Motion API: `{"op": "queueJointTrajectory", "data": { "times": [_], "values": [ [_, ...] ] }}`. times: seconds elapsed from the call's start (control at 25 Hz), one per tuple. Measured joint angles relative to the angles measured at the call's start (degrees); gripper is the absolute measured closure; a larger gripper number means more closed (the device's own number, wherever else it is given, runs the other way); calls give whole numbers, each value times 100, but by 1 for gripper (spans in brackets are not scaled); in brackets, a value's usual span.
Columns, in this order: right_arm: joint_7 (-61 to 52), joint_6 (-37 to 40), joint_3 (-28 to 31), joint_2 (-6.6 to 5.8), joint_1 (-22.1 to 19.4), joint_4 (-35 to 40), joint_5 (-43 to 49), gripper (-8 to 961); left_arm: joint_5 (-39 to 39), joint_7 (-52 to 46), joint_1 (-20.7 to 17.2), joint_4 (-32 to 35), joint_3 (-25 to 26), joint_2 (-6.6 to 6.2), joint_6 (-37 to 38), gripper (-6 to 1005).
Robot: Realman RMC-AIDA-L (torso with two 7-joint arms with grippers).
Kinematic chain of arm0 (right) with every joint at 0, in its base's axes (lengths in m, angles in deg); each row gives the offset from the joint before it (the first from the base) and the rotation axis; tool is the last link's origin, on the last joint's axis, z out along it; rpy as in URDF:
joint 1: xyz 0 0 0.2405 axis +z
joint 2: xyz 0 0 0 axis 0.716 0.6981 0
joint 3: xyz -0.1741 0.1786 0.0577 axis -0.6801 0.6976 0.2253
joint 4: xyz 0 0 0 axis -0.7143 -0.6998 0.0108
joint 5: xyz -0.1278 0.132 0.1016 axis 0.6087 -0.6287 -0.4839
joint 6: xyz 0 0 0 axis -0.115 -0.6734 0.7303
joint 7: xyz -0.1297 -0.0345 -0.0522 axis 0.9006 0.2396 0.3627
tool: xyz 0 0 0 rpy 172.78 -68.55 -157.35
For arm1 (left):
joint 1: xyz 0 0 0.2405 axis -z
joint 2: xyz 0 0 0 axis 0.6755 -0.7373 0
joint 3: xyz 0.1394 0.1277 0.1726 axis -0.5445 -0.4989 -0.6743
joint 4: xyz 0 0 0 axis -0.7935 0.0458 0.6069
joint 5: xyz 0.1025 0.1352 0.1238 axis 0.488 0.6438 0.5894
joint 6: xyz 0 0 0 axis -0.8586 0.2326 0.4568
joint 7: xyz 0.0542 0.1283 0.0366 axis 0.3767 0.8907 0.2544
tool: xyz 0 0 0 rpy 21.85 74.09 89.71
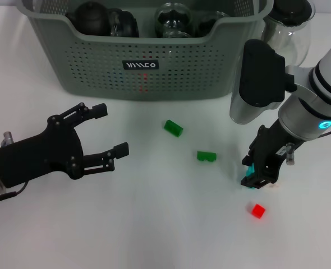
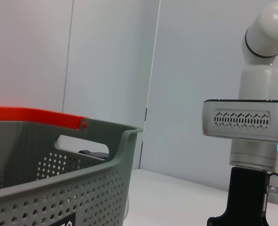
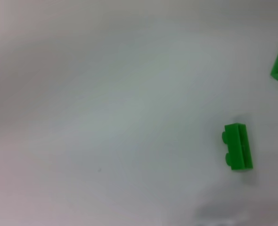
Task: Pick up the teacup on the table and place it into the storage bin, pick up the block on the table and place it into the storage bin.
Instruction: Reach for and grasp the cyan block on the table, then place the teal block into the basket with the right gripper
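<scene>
- The storage bin (image 1: 143,56) stands at the far edge of the tabletop (image 1: 154,224); its black label (image 1: 141,65) has white lettering I cannot read, and dark and glass vessels sit inside.
- My right pincer (image 1: 259,178) is down at the tabletop around something teal, a block as far as I can tell, its fingers narrow.
- A red block (image 1: 257,210) lies just beside it; two green blocks (image 1: 206,156) (image 1: 173,128) lie toward the middle.
- My left pincer (image 1: 108,130) hovers wide open over bare tabletop.

Left gripper (image 1: 109,130) fingers spread; right gripper (image 1: 259,175) lowered.
</scene>
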Motion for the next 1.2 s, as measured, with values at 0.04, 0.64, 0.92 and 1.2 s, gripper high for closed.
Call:
{"op": "queueJointTrajectory", "data": {
  "times": [0.04, 0.64, 0.92, 1.2],
  "values": [
    [0, -4, -2, -1, 0, -3, 3, 348, -1, 0, 0, 0, 0, 0, -2, 50],
    [-118, -21, 38, -12, -17, -8, 20, 521, -6, -5, -3, -60, 0, 0, -84, 51],
    [16, 179, 663, -22, -28, 257, -178, 522, -6, -9, -14, -62, 8, 0, -88, 51],
    [515, 1476, 2898, -87, 19, 1016, -1589, 522, -5, -9, -50, -62, 222, 0, -89, 51]
  ]
}}
